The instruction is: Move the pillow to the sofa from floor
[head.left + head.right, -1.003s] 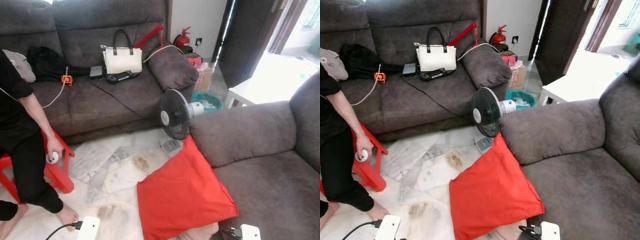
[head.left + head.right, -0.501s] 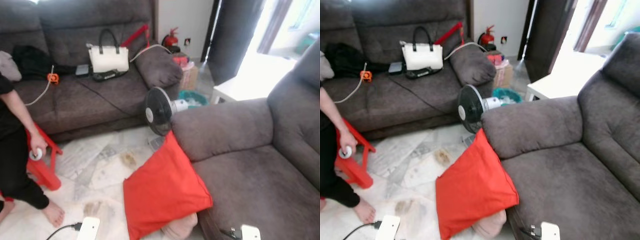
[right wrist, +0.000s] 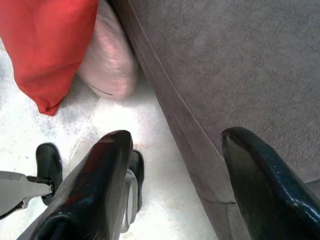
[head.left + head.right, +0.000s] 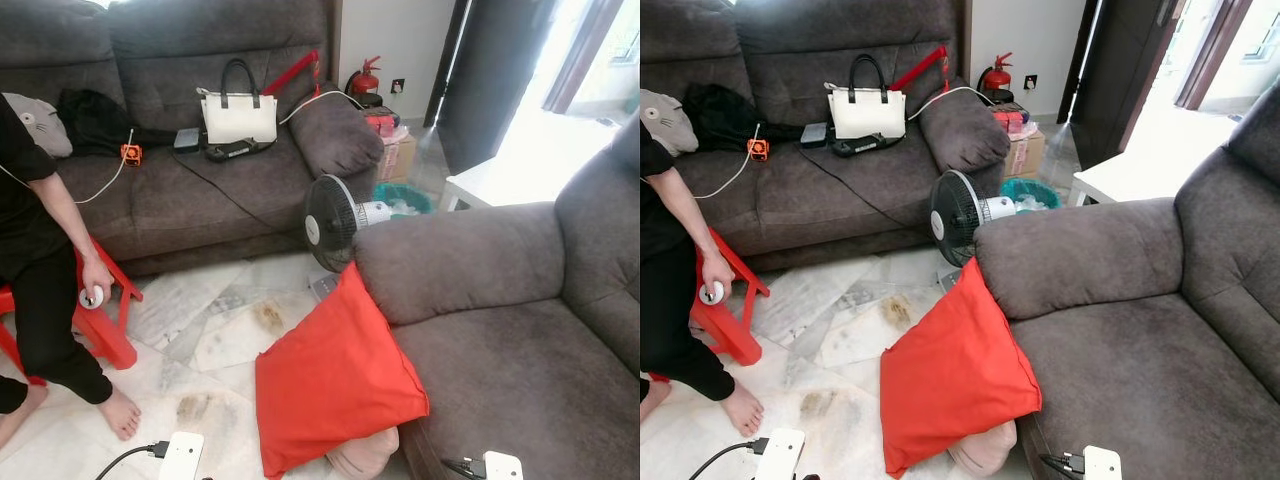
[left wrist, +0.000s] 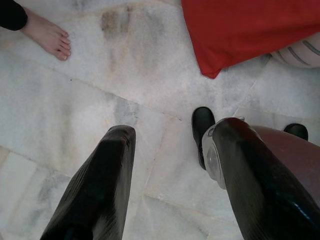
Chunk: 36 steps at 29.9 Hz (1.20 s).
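The red pillow [image 4: 340,385] leans against the sofa [image 4: 520,350] ahead, probably nearer the open, empty right claw [image 3: 170,175] than the open left claw [image 5: 170,165].

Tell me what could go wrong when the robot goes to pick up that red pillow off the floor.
1. The red pillow leans on the sofa over a pale cushion; a grab might catch or drag that one too.
2. The floor fan stands just behind the pillow, so lifting or swinging it could knock the fan over.
3. A person's bare foot rests on the floor nearby; stepping closer with the open left gripper and right gripper risks contact.
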Tool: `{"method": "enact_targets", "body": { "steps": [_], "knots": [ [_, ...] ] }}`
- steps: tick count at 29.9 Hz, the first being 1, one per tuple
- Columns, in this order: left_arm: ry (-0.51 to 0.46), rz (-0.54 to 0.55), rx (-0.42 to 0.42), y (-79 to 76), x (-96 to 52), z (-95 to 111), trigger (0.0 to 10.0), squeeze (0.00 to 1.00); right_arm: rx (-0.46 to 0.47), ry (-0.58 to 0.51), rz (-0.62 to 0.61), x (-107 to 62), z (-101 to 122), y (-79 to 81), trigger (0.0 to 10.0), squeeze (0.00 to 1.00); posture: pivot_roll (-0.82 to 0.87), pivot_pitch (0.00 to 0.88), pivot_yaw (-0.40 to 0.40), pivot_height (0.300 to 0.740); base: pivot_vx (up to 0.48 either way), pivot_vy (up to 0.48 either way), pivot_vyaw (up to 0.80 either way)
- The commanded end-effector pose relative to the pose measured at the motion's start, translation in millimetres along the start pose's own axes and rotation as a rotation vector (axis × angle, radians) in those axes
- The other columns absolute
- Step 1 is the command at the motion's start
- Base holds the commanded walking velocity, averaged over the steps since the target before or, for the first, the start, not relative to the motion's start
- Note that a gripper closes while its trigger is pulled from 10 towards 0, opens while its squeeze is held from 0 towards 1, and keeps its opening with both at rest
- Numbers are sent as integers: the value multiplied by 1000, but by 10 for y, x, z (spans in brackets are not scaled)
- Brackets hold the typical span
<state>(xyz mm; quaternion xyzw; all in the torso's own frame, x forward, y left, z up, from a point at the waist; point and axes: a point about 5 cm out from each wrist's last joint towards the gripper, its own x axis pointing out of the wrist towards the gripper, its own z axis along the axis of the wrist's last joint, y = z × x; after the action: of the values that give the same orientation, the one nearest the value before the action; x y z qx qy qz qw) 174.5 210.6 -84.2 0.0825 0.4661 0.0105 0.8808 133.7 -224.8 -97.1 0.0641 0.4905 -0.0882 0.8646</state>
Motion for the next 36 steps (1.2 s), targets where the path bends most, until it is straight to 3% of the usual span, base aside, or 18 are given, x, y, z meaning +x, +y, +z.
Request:
{"method": "enact_targets", "body": {
  "steps": [1,13,20,24,31,36],
  "knots": [
    [8,7,4,34,-4,-16,10000,0,-14,-9,3,1,20,-3,10000,0,83,0,-35,740,0,0,800],
    [14,4,20,35,-4,-21,10000,0,15,-3,0,0,2,-1,10000,0,81,0,-31,740,194,0,133],
    [14,4,29,43,-4,-16,10000,0,-29,-7,16,4,21,15,10000,0,84,0,-28,740,364,0,309],
    [14,4,35,49,-3,-14,10000,0,22,-7,8,4,8,21,10000,0,84,0,-24,740,363,0,600],
    [13,1,47,58,-4,-11,10000,0,28,-11,7,5,7,33,10000,0,82,0,-18,740,365,0,0],
    [12,0,62,64,-4,-10,10000,0,30,-12,5,5,4,38,10000,0,84,0,-16,740,0,0,0]
  ]
}}
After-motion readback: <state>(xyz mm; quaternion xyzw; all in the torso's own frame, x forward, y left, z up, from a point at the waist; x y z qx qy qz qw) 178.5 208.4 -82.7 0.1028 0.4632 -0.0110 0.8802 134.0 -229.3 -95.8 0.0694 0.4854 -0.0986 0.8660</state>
